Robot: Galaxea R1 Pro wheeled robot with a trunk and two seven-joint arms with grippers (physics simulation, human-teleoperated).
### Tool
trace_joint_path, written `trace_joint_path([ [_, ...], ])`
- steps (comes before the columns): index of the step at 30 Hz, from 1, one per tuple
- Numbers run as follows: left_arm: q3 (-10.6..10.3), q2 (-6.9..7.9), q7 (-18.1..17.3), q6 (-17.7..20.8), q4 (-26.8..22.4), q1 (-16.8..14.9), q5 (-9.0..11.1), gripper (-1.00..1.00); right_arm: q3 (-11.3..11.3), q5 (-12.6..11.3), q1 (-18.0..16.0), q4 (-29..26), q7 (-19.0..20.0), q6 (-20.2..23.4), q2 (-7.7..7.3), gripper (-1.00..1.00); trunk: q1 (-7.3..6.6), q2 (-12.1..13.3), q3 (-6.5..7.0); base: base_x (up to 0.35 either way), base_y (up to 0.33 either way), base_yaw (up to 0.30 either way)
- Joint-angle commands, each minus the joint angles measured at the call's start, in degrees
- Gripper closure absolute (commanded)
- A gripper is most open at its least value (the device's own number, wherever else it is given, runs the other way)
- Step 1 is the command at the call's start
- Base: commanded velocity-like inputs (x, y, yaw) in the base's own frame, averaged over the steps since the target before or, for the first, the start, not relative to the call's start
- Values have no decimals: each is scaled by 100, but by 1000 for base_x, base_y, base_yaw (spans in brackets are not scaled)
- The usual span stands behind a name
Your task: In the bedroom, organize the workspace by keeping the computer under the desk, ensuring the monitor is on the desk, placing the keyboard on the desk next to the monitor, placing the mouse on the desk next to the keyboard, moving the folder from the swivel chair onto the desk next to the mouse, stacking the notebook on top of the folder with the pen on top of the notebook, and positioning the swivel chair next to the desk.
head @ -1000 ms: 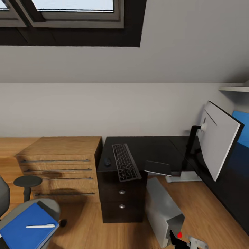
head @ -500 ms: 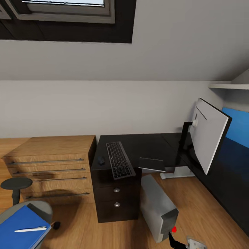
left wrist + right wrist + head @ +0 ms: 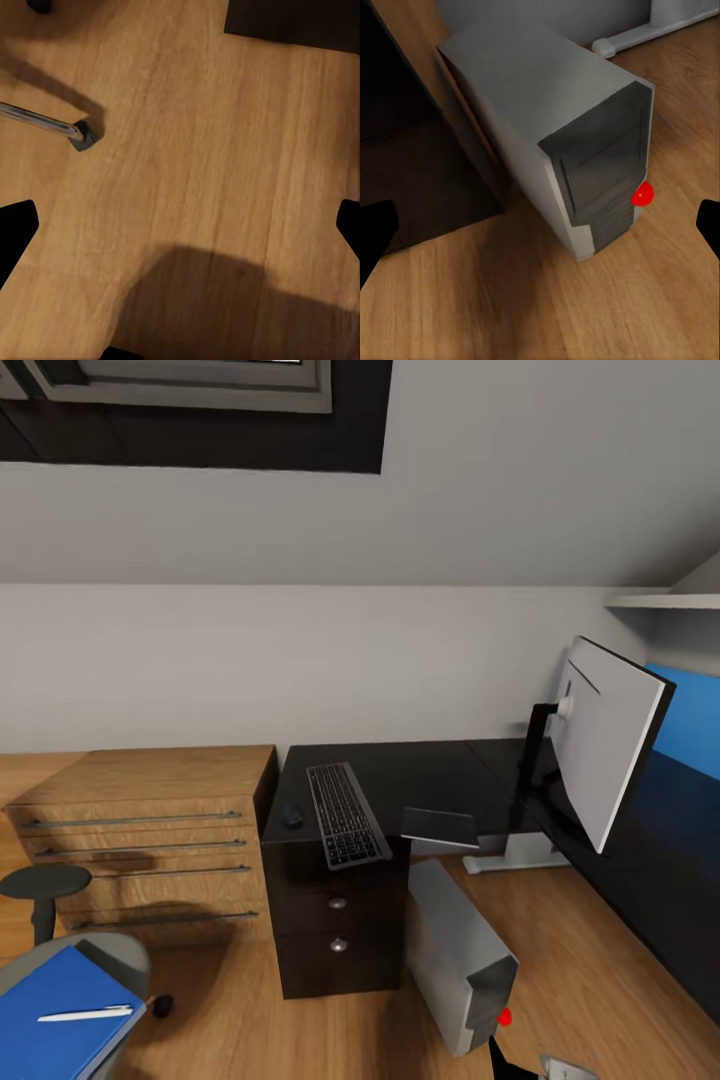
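The black keyboard (image 3: 345, 828) lies on the glossy black desk (image 3: 430, 780), with the small mouse (image 3: 292, 817) to its left and the dark notebook (image 3: 440, 826) to its right at the desk's edge. On the desk's right wing the monitor (image 3: 605, 740) shows its pale back. The grey computer (image 3: 460, 955) (image 3: 562, 142) stands on the floor beside the drawers, a red ball at its front edge. The blue folder (image 3: 55, 1025) lies on the swivel chair (image 3: 42, 882) with the white pen (image 3: 85, 1013) on it. My left gripper (image 3: 180, 229) hangs open over the floor. My right gripper (image 3: 540, 229) is open, facing the computer.
A low oak cabinet (image 3: 150, 830) adjoins the desk's left end. The dark drawer unit (image 3: 335, 930) stands under the keyboard. A blue wall panel (image 3: 690, 720) and a shelf (image 3: 665, 600) are at the right. A chrome chair leg with a caster (image 3: 79, 135) crosses the oak floor.
The head view has shifted, so everything sits slightly further left and higher in the picture. None of the things has moved on its own.
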Motion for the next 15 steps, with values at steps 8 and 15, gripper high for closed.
trace_joint_path([
  [8,-17,3,40,17,22,-2,31,-100,-15,-30,-7,17,28,-34,3,-100,176,-325,-150,0,0,0],
  [15,-16,-93,31,47,56,6,28,-100,-10,-21,-68,35,-75,120,118,-100,330,-606,-276,0,0,0],
])
